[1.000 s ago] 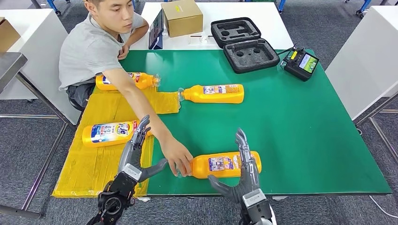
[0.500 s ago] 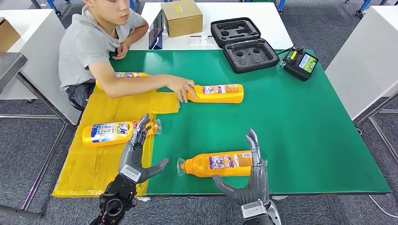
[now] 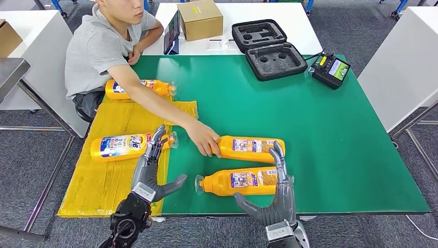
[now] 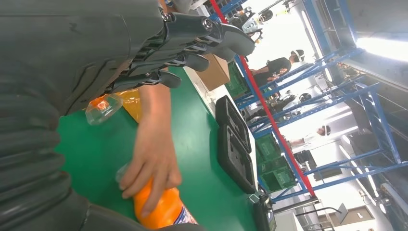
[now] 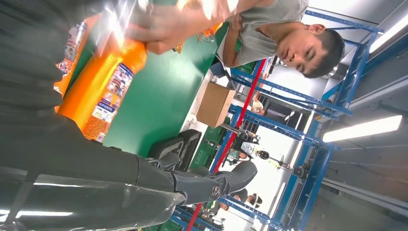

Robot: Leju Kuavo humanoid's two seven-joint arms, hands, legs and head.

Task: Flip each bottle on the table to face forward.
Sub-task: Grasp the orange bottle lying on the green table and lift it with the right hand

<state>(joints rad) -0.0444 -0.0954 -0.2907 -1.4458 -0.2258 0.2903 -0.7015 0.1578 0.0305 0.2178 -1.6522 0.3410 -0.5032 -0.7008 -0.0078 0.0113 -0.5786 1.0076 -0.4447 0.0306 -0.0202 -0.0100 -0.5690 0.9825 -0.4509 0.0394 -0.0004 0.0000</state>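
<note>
Several orange bottles lie on their sides. The front bottle (image 3: 240, 182) lies near the table's front edge, cap to the left. My right hand (image 3: 276, 191) stands open at its base end, fingers (image 5: 202, 183) spread and holding nothing. Just behind it lies a second bottle (image 3: 251, 148), and a person's hand (image 3: 204, 138) grips its neck; the left wrist view shows that hand (image 4: 149, 163) on the bottle (image 4: 161, 211). A third bottle (image 3: 121, 146) lies on the yellow mat (image 3: 103, 181). My left hand (image 3: 152, 165) hovers open beside its cap. A fourth bottle (image 3: 139, 88) lies at the far left.
The person sits at the table's far left corner, arm stretched across the green table (image 3: 335, 134). A black foam case (image 3: 268, 49), a controller (image 3: 331, 70) and a cardboard box (image 3: 200, 19) stand at the back. The table's right half is bare.
The person has slid the back bottle from mid-table toward the front, beside the front bottle. The arm still partly covers the far left bottle. My right hand shifted slightly right; the left stayed.
</note>
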